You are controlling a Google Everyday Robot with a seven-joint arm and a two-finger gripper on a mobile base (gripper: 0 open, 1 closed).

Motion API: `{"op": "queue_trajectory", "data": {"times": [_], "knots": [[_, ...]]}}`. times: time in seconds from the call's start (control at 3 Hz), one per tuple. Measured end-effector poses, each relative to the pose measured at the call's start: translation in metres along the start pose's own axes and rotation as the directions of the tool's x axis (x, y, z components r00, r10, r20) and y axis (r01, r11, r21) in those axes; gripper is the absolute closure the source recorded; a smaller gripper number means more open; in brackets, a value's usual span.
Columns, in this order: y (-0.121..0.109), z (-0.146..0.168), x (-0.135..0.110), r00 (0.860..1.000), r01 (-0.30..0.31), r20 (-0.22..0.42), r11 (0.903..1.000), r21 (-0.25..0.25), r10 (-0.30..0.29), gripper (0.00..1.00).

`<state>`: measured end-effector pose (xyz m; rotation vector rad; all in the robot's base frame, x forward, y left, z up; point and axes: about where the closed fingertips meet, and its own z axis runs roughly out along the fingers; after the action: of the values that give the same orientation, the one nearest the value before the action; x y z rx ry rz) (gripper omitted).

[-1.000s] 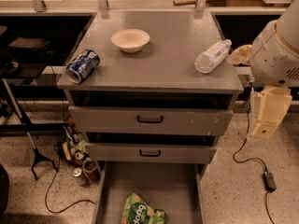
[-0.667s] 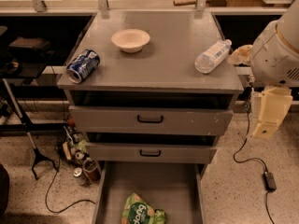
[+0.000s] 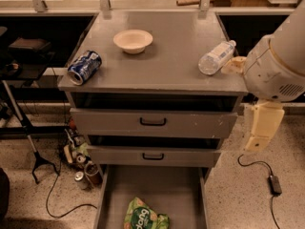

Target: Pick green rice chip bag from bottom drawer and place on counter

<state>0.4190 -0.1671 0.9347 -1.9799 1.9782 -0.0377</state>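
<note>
The green rice chip bag [image 3: 144, 217] lies in the open bottom drawer [image 3: 157, 180], near its front edge, partly cut off by the bottom of the view. The counter [image 3: 171, 61] is the grey top of the cabinet. My arm comes in from the right. My gripper [image 3: 258, 137] hangs beside the cabinet's right side, level with the two upper drawers, well above and to the right of the bag. It holds nothing that I can see.
On the counter are a blue soda can [image 3: 84, 67] on its side at the left, a pale bowl [image 3: 133, 40] at the back, and a water bottle [image 3: 216, 57] lying at the right. Cans and clutter [image 3: 81, 161] sit on the floor left of the cabinet. A cable with an adapter [image 3: 275, 184] lies at the right.
</note>
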Motion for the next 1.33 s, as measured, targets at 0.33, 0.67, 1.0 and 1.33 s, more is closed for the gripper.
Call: {"op": "queue_trajectory", "data": {"times": [0.33,0.67,1.0,1.33], "knots": [[0.012,0.044,-0.028,0.999,-0.015,0.051,0.9991,-0.039,0.017,0.0],[0.03,0.099,-0.057,0.991,-0.076,0.107,0.9932,-0.088,0.085,0.0],[0.041,0.143,-0.077,0.978,-0.127,0.15,0.9858,-0.11,0.143,0.0],[0.041,0.143,-0.077,0.978,-0.127,0.15,0.9858,-0.11,0.143,0.0]]}}
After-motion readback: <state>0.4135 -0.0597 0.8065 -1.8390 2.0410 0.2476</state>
